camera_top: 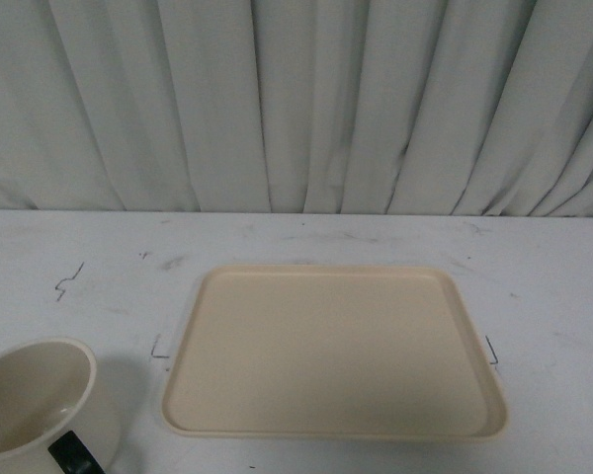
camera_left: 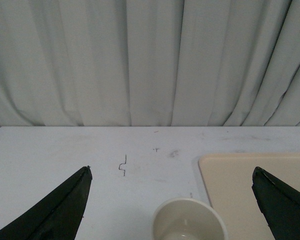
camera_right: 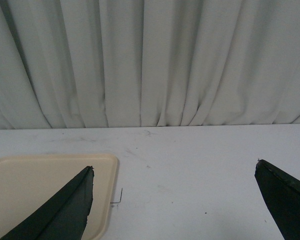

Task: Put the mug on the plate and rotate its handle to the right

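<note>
The cream-white mug (camera_top: 35,400) stands upright on the white table at the front left, left of the plate; its black handle (camera_top: 76,454) points toward the front edge. The smiley face is hidden. The beige plate (camera_top: 331,351) lies flat and bare in the middle. In the left wrist view the mug (camera_left: 189,220) sits low between the fingers of my open left gripper (camera_left: 171,172), with the plate (camera_left: 240,190) beside it. My right gripper (camera_right: 174,167) is open and empty over bare table, with the plate's corner (camera_right: 40,185) behind one finger. Neither arm shows in the front view.
A white pleated curtain (camera_top: 296,99) hangs along the table's far edge. The table (camera_top: 534,276) carries small dark scuffs and pen marks (camera_top: 67,281); short corner marks (camera_top: 158,348) sit beside the plate's edges.
</note>
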Controlling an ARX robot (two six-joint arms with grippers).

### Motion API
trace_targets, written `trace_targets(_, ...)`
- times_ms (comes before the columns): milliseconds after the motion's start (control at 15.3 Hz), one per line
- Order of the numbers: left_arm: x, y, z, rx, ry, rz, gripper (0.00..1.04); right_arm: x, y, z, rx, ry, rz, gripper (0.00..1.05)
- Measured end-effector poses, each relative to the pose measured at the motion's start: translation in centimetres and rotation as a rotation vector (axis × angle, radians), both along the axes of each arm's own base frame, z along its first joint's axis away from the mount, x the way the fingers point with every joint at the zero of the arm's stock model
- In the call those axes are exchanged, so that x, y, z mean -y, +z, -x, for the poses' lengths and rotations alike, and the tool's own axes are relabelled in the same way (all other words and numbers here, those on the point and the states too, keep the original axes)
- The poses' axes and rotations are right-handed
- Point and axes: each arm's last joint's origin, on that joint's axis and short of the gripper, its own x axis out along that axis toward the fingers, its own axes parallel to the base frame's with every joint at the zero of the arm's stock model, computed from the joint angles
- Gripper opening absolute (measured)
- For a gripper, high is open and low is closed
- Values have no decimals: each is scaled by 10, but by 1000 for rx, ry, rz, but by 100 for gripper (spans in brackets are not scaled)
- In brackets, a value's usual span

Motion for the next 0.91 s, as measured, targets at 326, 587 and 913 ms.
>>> trace_targets(326, 0, 0, 0, 0, 0, 0, 98, 0, 0, 0, 0, 0, 0, 98)
trace_targets(587, 0, 0, 0, 0, 0, 0, 98, 0, 0, 0, 0, 0, 0, 98)
trace_targets(913, 11, 27, -16, -632, 284, -224, 98, 0, 0, 0, 1, 2, -1, 98)
